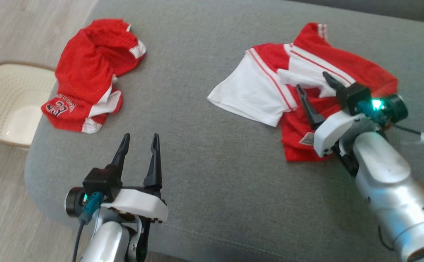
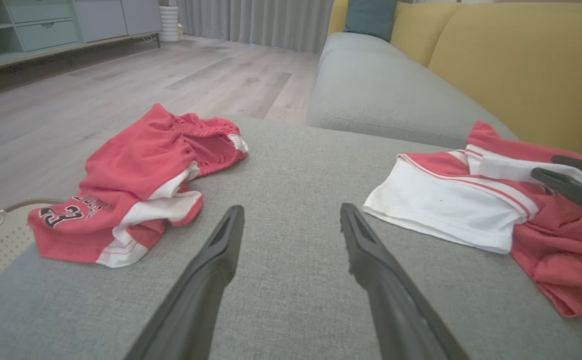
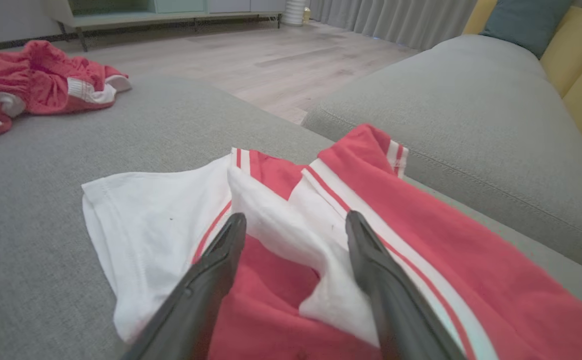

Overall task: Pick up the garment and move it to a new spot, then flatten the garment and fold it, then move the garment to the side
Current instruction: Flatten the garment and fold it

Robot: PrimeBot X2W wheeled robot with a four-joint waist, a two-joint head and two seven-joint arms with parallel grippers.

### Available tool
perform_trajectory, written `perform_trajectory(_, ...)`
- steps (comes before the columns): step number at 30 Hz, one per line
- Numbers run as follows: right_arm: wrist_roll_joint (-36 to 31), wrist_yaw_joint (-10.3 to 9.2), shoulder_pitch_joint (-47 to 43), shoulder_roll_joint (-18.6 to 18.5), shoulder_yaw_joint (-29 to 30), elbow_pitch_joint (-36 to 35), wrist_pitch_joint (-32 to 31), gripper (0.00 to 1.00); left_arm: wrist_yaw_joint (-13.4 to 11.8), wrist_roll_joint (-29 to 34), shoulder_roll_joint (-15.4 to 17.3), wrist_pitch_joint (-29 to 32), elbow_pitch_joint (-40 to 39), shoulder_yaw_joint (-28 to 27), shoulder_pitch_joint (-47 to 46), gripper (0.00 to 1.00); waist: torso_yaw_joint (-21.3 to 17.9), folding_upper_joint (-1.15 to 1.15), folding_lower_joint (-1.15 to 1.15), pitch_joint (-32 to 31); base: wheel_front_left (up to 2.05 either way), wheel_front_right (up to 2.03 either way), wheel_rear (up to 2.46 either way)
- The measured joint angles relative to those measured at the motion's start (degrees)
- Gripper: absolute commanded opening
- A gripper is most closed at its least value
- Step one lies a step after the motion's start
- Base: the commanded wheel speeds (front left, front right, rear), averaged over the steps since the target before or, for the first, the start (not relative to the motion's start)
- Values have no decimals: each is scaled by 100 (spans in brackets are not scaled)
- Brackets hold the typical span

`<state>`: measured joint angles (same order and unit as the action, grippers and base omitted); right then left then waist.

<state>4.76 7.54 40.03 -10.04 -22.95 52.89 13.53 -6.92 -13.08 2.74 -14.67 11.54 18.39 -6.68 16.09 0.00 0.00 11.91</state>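
A grey fabric sofa (image 1: 212, 189) stands on a pale plank floor (image 2: 121, 75). In the left wrist view, yellow back cushions (image 2: 521, 65) are at two o'clock, grey curtains (image 2: 256, 20) at twelve and a drawer cabinet (image 2: 46, 25) at ten.

SUPPORT SURFACE: GREY SEAT CUSHION

The grey fabric cushion (image 1: 204, 156) spans most of the head view. It has a rounded edge at lower left and a stitched seam near the bottom. Two items lie directly on it, well apart.

- The garment (image 1: 259, 91) lies crumpled at upper right. White lining is turned up toward frame centre, red mesh with white stripes lies to the right, and a small label (image 1: 307, 139) sits near the lower edge.
- A second red garment (image 1: 88, 72) lies bunched at upper left, close to the cushion's left edge, with a printed number facing up.
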Motion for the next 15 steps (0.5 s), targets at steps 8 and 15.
perform_trajectory(8,-82,0,514,-108,-56,757,-41,100,-98,-138,0,0,-1,88,-7,100,138,0,0,214,0,0,0)
perform_trajectory(15,-122,0,680,-113,-74,1106,-33,0,-115,-208,0,0,-5,112,-75,100,83,0,0,275,0,0,0)
